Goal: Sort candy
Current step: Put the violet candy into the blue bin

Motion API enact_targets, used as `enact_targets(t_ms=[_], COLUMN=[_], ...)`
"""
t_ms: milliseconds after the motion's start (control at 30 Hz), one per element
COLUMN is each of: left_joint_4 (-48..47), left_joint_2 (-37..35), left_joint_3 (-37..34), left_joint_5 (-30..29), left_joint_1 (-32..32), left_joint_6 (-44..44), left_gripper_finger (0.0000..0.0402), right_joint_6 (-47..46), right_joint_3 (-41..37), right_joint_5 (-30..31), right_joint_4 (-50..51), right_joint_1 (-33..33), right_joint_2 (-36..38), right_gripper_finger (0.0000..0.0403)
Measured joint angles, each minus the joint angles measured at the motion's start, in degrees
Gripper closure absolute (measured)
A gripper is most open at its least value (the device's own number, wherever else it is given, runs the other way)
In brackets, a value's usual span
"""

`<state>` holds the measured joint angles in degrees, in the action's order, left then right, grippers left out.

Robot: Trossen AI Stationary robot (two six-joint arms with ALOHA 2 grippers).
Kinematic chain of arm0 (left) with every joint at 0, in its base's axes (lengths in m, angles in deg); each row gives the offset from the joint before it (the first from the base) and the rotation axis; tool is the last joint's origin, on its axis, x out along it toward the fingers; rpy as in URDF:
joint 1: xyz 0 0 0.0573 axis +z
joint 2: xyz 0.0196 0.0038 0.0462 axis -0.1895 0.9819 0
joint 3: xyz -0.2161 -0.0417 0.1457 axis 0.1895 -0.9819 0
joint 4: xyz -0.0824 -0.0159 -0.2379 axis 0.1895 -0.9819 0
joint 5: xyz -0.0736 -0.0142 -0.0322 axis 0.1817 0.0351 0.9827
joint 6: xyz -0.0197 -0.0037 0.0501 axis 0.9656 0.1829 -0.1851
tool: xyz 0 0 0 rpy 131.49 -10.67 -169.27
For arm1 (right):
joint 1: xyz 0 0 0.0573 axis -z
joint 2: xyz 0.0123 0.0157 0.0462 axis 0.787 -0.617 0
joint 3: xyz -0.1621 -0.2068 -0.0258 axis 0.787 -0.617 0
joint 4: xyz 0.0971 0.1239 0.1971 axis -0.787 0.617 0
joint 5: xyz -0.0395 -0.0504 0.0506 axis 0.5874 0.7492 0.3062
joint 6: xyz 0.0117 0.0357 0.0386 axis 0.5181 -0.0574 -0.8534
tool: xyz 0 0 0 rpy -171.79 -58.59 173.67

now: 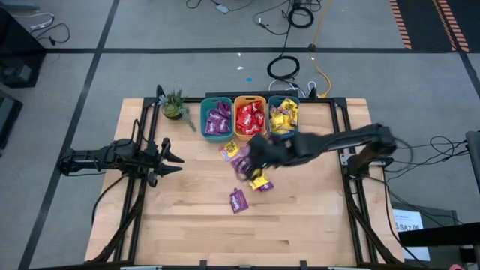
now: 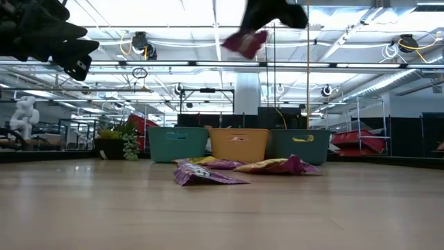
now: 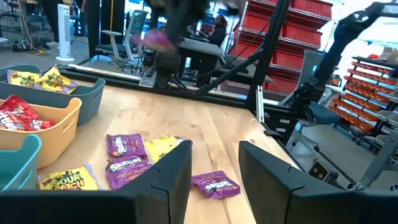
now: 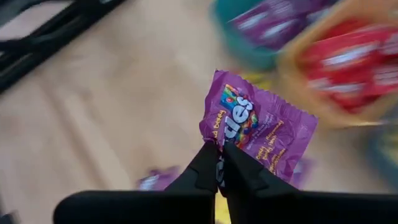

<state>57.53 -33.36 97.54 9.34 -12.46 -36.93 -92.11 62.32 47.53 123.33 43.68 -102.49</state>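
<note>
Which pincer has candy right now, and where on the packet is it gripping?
The right pincer pinches a purple candy packet by its edge near a corner, lifted above the table. The left pincer holds nothing.

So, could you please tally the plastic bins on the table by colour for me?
Teal bins: 2
Orange bin: 1
Total: 3
</note>
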Motion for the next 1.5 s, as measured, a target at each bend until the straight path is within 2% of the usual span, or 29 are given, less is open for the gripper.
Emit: enact_targets(t_ms=[200,300,367,467,600,833,967,1100,1200,1367,1500], left_joint_4=[0.0,0.0,0.0,0.0,0.0,0.0,0.0,0.0,0.0,0.0,0.0], left_joint_2=[0.0,0.0,0.0,0.0,0.0,0.0,0.0,0.0,0.0,0.0,0.0], left_joint_3=[0.0,0.0,0.0,0.0,0.0,0.0,0.0,0.0,0.0,0.0,0.0], left_joint_5=[0.0,0.0,0.0,0.0,0.0,0.0,0.0,0.0,0.0,0.0,0.0], left_joint_1=[0.0,0.0,0.0,0.0,0.0,0.0,0.0,0.0,0.0,0.0,0.0], left_joint_6=[0.0,0.0,0.0,0.0,0.0,0.0,0.0,0.0,0.0,0.0,0.0], left_gripper_finger=[0.0259,0.0259,0.0259,0.0259,0.0259,0.0259,0.0259,0.0259,0.0259,0.0259,0.0259], right_joint_6=[4.4,8.8,12.6,17.7,23.6,29.6,30.7,33.0,33.1,32.4,35.2], right_joint_3=[-0.2,-3.6,-6.9,-11.4,-14.5,-14.5,-11.8,-4.1,2.8,15.4,23.5], right_joint_5=[7.3,7.2,4.3,-3.5,-11.4,-24.6,-27.5,-27.5,-27.4,-27.5,-27.5], right_joint_4=[11.8,10.8,6.5,-2.0,-12.4,-29.2,-33.3,-33.7,-33.4,-27.0,-19.2], right_joint_1=[7.1,13.2,17.4,22.5,27.0,30.4,30.8,30.7,30.7,30.7,30.6], right_joint_2=[9.0,12.4,14.2,16.2,15.0,4.3,-5.2,-15.7,-23.2,-32.1,-35.5], right_gripper_finger=[0.0401,0.0401,0.0401,0.0401,0.0402,0.0402,0.0403,0.0401,0.0385,0.0332,0.0279])
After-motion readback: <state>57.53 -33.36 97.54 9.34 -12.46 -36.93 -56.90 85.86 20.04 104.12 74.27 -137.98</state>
